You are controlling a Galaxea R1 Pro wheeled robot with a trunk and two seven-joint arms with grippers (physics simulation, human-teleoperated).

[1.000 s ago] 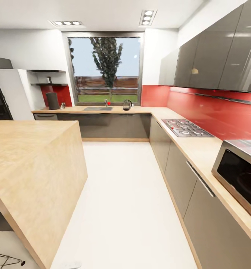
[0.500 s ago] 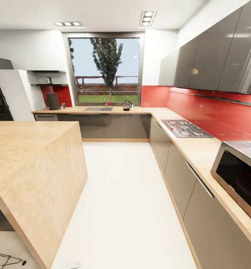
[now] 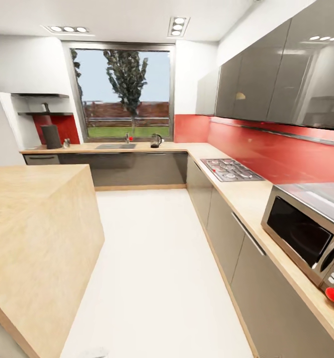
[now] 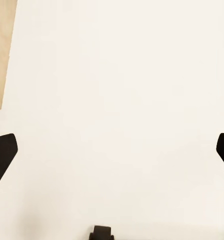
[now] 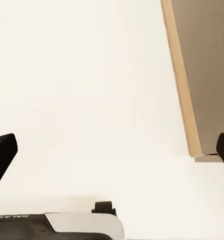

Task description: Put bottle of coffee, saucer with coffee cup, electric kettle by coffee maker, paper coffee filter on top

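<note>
Camera view has panned right. Both grippers, left gripper [image 4: 112, 150] and right gripper [image 5: 112, 150], hang spread, empty. Electric kettle [image 3: 156, 140] stands on kitchen countertop [image 3: 152, 146] under the window; glass, likely fragile: grasp loop handle.

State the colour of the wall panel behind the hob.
Glossy red backsplash behind the hob, clearest in the head view.

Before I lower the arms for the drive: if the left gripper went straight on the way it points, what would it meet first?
Probably the white floor. The left gripper, fingers wide apart, points down at it, with nothing between as far as the left wrist view shows.
</note>
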